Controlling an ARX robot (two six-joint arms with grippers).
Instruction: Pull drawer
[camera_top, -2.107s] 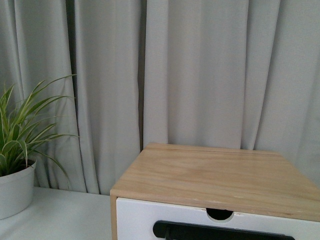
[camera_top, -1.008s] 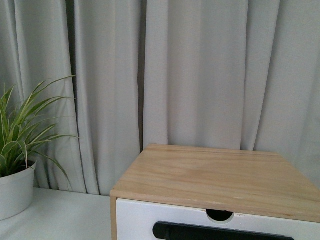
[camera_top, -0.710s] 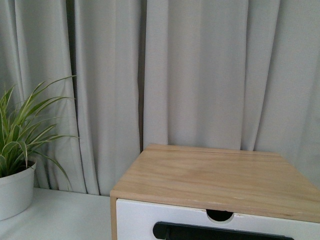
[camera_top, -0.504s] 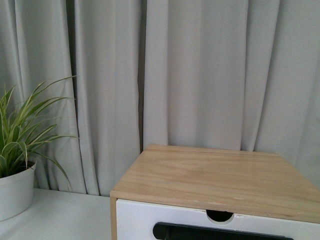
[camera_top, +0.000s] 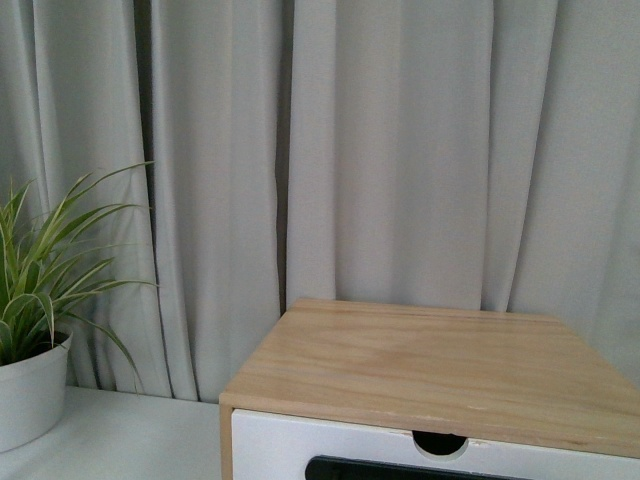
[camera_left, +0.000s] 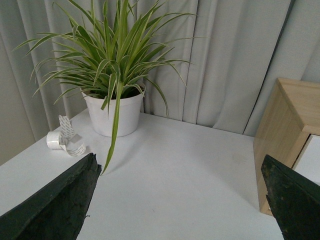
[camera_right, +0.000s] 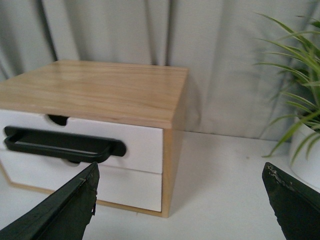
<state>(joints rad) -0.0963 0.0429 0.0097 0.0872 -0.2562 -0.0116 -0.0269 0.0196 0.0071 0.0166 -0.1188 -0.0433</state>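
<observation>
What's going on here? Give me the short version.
A two-armed robot is set up to pull open the drawer of a small wooden cabinet on a white table. Neither arm holds anything. The left end effector is open over the table, near a potted plant. The right end effector is open too, facing the cabinet and apart from the drawer's black handle. The drawer looks shut.
</observation>
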